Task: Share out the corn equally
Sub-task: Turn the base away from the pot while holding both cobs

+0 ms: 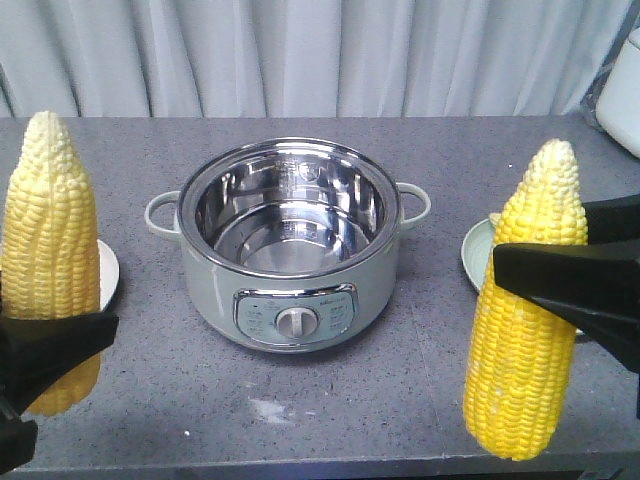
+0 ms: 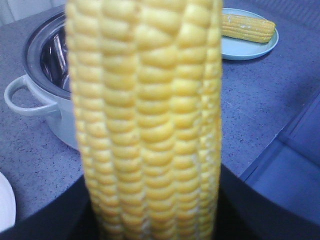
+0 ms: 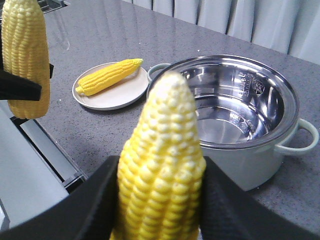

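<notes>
Each arm holds a cob upright and seemingly clear of the tabletop point(image 1: 400, 390), probably so it can be carried across and laid down without dragging. The left gripper point(image 1: 50, 345) pinches the left cob point(image 1: 48, 230) low on its body over the front left corner. The right gripper point(image 1: 545, 275) is clamped across the middle of the right cob point(image 1: 525, 370) near the front right corner. Between them, at the middle of the tabletop, the pot point(image 1: 205, 280) stands empty. A white plate point(image 3: 115, 97) by the left edge carries a third cob point(image 3: 107, 76) and a green plate point(image 2: 250, 50) by the right edge a fourth cob point(image 2: 247, 27) — so one more on each would, I judge, even the shares. The corn is whole and husked — tight rows of plump yellow kernels tapering to a paler tip, the left cob lighter than the right.
</notes>
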### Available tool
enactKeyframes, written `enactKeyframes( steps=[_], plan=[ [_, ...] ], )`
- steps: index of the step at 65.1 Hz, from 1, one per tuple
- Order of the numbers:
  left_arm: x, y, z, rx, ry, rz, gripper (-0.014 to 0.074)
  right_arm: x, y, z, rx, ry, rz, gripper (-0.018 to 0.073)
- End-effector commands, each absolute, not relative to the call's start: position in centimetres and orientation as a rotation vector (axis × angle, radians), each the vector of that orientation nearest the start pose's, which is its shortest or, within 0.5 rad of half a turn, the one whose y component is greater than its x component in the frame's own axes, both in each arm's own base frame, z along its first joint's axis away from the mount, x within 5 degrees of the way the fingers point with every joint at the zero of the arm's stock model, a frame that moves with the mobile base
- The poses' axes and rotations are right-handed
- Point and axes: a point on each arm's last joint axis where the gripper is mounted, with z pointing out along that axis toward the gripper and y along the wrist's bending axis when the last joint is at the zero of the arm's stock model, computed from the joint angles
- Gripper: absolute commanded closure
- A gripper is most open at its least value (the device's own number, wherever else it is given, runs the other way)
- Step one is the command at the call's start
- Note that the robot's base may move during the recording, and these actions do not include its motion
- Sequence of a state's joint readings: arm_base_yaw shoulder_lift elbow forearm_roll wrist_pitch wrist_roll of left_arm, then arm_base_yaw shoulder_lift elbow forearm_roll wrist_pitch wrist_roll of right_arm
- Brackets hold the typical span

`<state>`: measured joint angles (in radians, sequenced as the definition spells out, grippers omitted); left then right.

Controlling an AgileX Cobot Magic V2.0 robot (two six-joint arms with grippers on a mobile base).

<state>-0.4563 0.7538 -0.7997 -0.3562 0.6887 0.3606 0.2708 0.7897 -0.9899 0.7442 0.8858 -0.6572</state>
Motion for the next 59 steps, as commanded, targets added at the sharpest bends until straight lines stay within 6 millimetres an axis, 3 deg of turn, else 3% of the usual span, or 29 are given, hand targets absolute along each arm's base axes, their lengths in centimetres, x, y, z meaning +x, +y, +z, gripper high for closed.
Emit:
enactKeyframes(
  steps=[1,59],
  plan=[
    [12.05,-8.21,36.79,0.645,1.919,-0.485,0.0318,11.54,8.01,42.18,-0.686,1.793,0.644,0.0335],
    [12.05,-8.21,36.79,0.645,1.919,-0.485,0.0318,11.54,8.01,42.18,-0.686,1.793,0.644,0.0335]
  ],
)
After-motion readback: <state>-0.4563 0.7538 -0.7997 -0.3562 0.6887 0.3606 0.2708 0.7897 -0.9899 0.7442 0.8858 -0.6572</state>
